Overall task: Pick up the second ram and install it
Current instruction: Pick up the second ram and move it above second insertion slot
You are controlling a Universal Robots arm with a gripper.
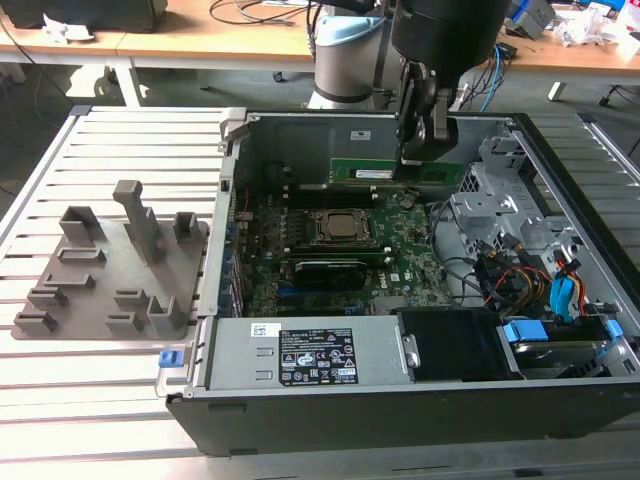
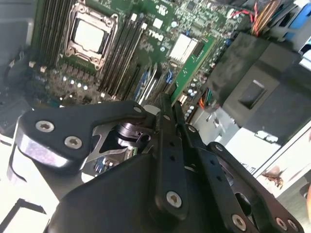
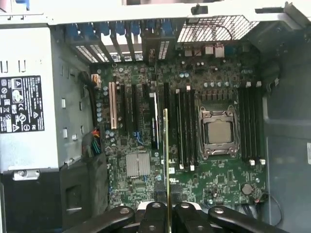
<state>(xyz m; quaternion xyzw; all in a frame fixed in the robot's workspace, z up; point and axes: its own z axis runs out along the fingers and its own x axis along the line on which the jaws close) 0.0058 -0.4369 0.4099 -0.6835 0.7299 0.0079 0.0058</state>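
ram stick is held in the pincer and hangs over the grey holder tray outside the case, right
Not quite. The pincer does hold the ram stick, but the exterior view shows it hanging inside the open computer case, above the motherboard, not over the grey holder tray, which sits outside the case at the exterior view's left.
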